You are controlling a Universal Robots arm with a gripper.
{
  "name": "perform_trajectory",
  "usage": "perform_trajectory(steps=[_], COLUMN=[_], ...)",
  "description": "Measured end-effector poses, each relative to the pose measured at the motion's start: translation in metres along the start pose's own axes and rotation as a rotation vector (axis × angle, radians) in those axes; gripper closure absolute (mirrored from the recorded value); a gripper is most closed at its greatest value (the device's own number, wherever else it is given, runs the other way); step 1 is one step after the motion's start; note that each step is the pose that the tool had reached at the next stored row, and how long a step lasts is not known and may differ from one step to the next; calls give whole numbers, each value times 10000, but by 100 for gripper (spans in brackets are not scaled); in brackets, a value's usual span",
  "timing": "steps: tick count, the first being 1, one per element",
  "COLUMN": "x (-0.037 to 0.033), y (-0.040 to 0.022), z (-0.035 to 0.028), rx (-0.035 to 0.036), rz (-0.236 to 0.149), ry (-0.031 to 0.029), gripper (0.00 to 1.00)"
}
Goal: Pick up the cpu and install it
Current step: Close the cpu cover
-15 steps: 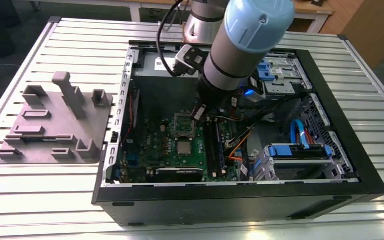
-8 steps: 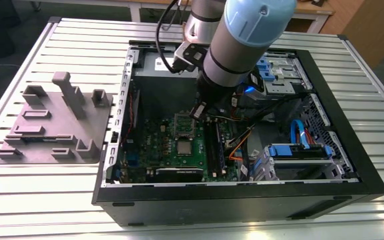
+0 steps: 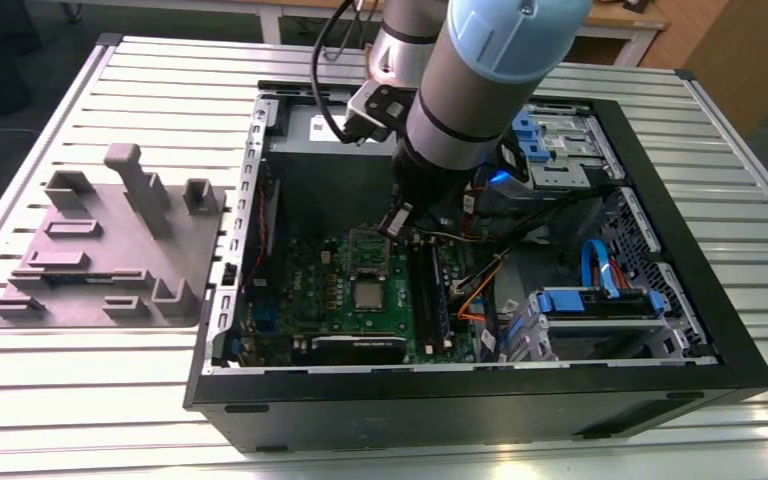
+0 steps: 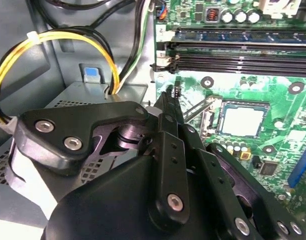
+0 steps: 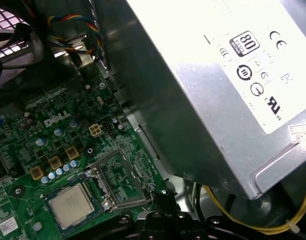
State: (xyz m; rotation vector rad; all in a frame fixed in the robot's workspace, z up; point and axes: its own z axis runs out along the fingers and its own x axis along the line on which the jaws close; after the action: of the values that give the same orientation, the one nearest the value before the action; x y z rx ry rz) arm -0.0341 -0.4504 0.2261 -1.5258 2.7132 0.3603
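The open computer case (image 3: pixel 491 405) is lying on its side on the slatted counter (image 3: pixel 104 400), and the green motherboard (image 3: pixel 307 292) is filling its floor toward the nine o'clock half in the exterior view. The cpu (image 3: pixel 367 293) is sitting flat in its socket on that board with its silvery top facing up, and it is showing the same way in both wrist views (image 4: pixel 241 120) (image 5: pixel 73 203). The hinged metal socket frame (image 5: pixel 120 179) is standing swung open just beside the chip, leaving it uncovered. A silver power supply (image 5: pixel 208 75) is taking up the twelve o'clock end of the case, and blue-tabbed drive cages (image 3: pixel 598 300) are occupying the four o'clock corner. The arm (image 3: pixel 480 90) is reaching down into the case from twelve o'clock, its wrist tilted over the board. The gripper (image 4: pixel 167 96) is hovering low above the motherboard with its fingers drawn together to a narrow tip and nothing gripped between them; it is near the open frame and apart from the cpu, which in the exterior view is lying toward seven o'clock of it. Dark memory slots (image 4: pixel 233 55) are running along the board next to the socket, and yellow cables (image 4: pixel 53 42) are looping out beside the power supply close behind the gripper. Outside the case, at nine o'clock on the counter, a grey fixture plate (image 3: pixel 104 255) with upright blocks is lying well apart from the arm.
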Motion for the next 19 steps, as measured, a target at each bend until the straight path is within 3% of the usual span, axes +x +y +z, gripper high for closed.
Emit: perform_trajectory(steps=[2, 13, 19], x=[0, 11, 14], y=[2, 46, 60], z=[-7, -68, -90], rx=[19, 28, 48], rz=[2, -60, -140], ry=[34, 70, 137], gripper=[90, 90, 90])
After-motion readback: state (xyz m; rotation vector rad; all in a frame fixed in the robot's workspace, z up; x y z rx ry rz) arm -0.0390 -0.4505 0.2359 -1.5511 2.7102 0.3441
